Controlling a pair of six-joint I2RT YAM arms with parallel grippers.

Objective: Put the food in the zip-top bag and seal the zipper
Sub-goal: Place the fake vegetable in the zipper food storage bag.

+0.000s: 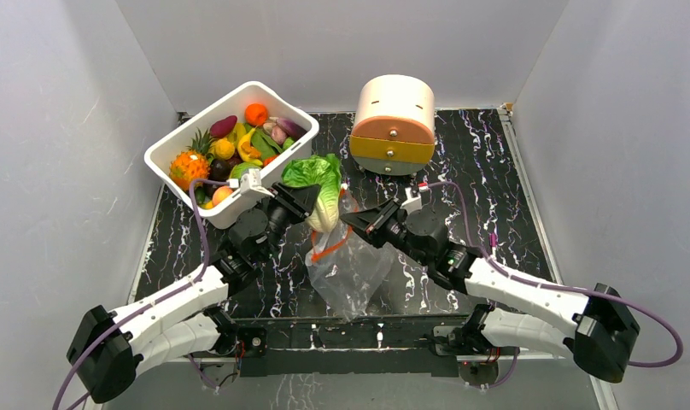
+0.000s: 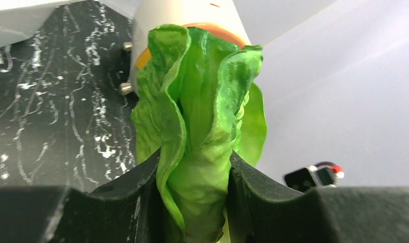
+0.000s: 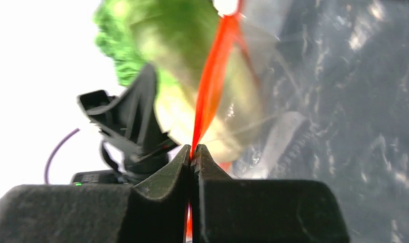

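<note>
My left gripper (image 1: 312, 203) is shut on the leafy green-and-white lettuce (image 1: 322, 190), which fills the left wrist view (image 2: 202, 136) between the fingers. In the top view its white stalk end points down at the mouth of the clear zip-top bag (image 1: 350, 269). My right gripper (image 1: 356, 224) is shut on the bag's orange-red zipper strip (image 3: 210, 96) and holds the mouth edge up off the table. The lettuce (image 3: 192, 66) shows blurred behind the strip in the right wrist view. The rest of the food (image 1: 239, 145) lies in the white tub (image 1: 166, 152).
A round cream-and-orange drawer box (image 1: 394, 124) stands at the back, right of the tub. The black marbled table (image 1: 487, 188) has white walls on three sides. The bag's body hangs down to the table's near edge.
</note>
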